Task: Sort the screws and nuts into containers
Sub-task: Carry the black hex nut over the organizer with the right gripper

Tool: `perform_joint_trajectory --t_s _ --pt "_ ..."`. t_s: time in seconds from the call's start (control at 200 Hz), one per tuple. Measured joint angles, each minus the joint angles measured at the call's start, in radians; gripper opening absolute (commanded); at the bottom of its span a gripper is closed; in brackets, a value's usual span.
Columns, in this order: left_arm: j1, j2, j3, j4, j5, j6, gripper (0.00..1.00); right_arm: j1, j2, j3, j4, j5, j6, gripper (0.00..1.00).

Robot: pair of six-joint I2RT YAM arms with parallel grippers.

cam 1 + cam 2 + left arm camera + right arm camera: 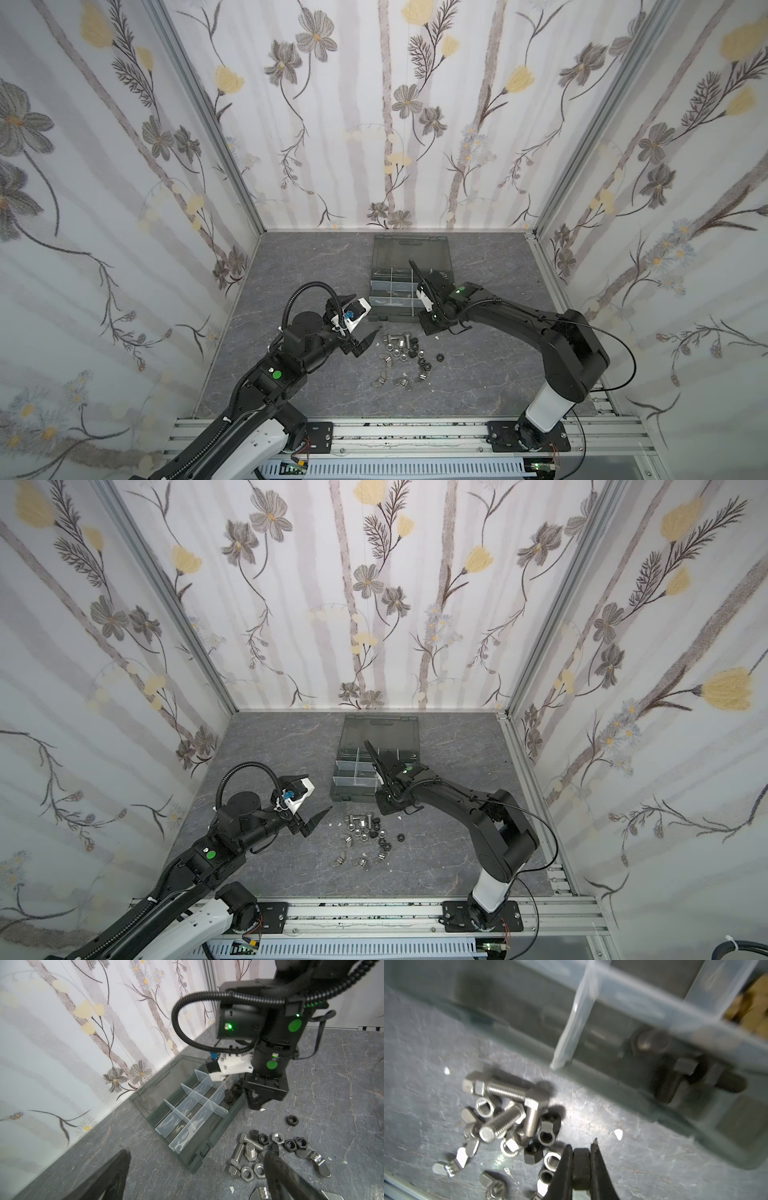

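Silver screws (397,341) (239,1152) (506,1118) lie in a loose pile with silver and black nuts (415,358) (278,1138) and winged nuts (381,380) on the grey table, just in front of the open organizer case (376,309) (220,1140). Its containers (390,286) have translucent dividers; one holds black screws (229,1096) (675,1082). My right gripper (427,329) (581,1144) hangs by the case's near right corner, shut on a black nut (581,1167). My left gripper (365,314) (197,1150) is open and empty, left of the pile.
One black nut (439,356) (292,1120) lies apart, right of the pile. The case lid (411,249) lies flat toward the back wall. Brass-coloured pieces (753,1007) fill one compartment. Flowered walls enclose the table on three sides; an aluminium rail (415,432) runs along the front.
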Motion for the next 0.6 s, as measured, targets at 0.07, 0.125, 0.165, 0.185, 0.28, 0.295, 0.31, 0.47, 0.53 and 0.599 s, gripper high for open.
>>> perform_joint_trajectory --t_s 0.07,0.125,0.165,0.185,0.28,0.295,0.31,0.47,0.53,0.599 --pt "0.000 -0.001 0.000 0.000 0.000 0.000 1.00 -0.041 0.033 0.089 -0.007 0.008 -0.026 0.12" --pt "0.000 -0.003 0.000 0.000 0.000 0.000 1.00 -0.068 0.064 0.149 -0.006 0.015 -0.050 0.12" --pt "0.000 -0.004 0.000 0.000 0.000 0.002 1.00 -0.080 0.086 0.185 -0.013 0.025 -0.063 0.12" --pt "0.000 -0.004 0.000 0.000 -0.001 0.002 1.00 -0.088 0.102 0.208 -0.015 0.032 -0.072 0.12" --pt "0.000 -0.005 0.000 -0.001 -0.009 0.003 1.00 -0.097 0.162 0.279 -0.016 0.033 -0.111 0.12" --pt "0.000 -0.005 0.000 -0.002 -0.010 0.003 1.00 -0.097 0.174 0.291 -0.015 0.035 -0.119 0.12" --pt "0.000 -0.004 0.001 -0.003 -0.011 0.003 1.00 -0.097 0.183 0.299 -0.015 0.037 -0.124 0.12" --pt "0.000 0.004 0.007 -0.008 -0.016 0.005 1.00 -0.107 0.255 0.351 -0.004 0.063 -0.174 0.12" --pt "0.000 0.005 0.008 -0.008 -0.020 0.007 1.00 -0.112 0.276 0.356 0.006 0.071 -0.187 0.12" --pt "0.000 0.006 0.008 -0.009 -0.019 0.007 1.00 -0.118 0.292 0.356 0.011 0.086 -0.199 0.13"
